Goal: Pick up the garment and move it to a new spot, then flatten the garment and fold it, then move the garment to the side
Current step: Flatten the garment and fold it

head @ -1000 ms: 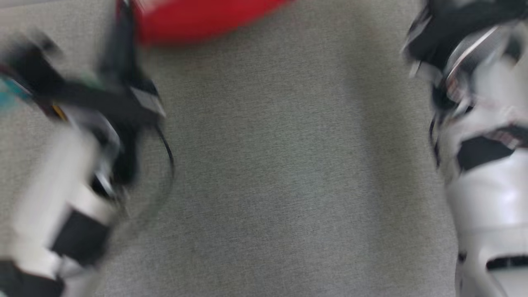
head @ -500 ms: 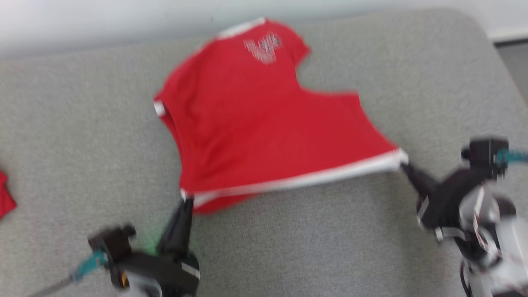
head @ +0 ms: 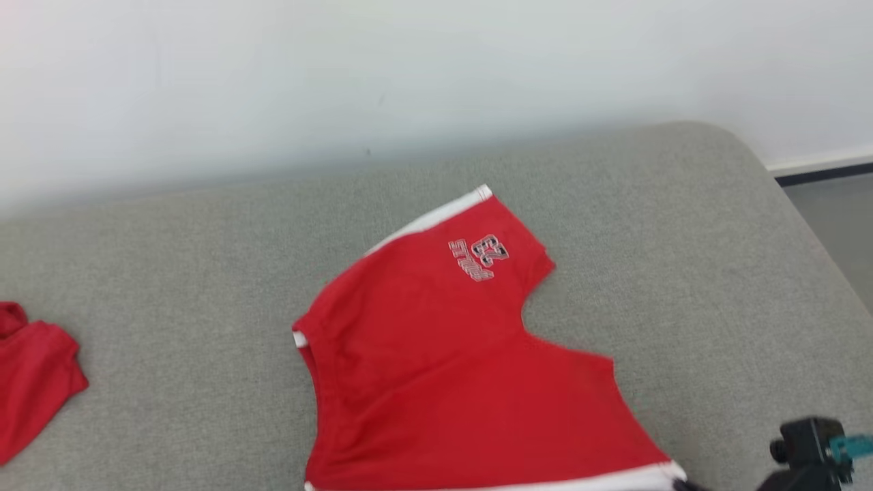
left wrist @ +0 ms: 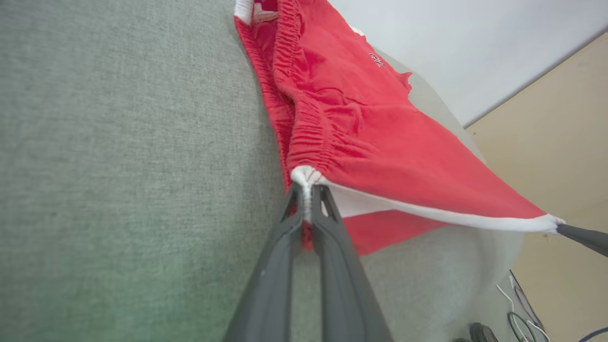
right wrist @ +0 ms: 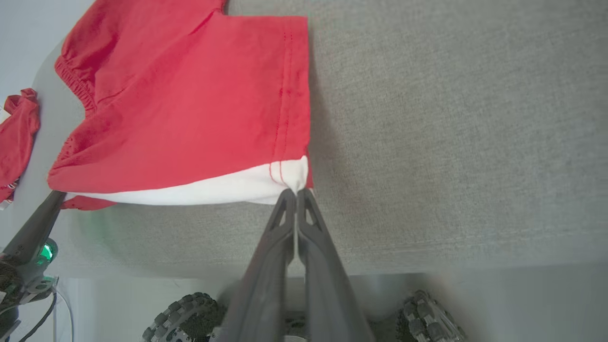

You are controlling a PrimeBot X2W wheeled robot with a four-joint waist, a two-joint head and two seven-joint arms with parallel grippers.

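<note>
Head view: red shorts (head: 436, 368) spread lower centre on grey cushion (head: 170, 273). Left wrist view: left gripper (left wrist: 308, 187) pinched shut on white-trimmed corner, mid-frame. Right wrist view: right gripper (right wrist: 295, 192) clamps the other corner. Light, limp cloth, probably best held at those 2 corners.

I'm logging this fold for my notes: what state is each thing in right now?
shorts: unfolded, white edge stretched taut between both grippers.
left gripper: shut on the shorts' waistband corner.
right gripper: shut on the shorts' hem corner.
other red cloth: crumpled, lying loose on the cushion.
</note>
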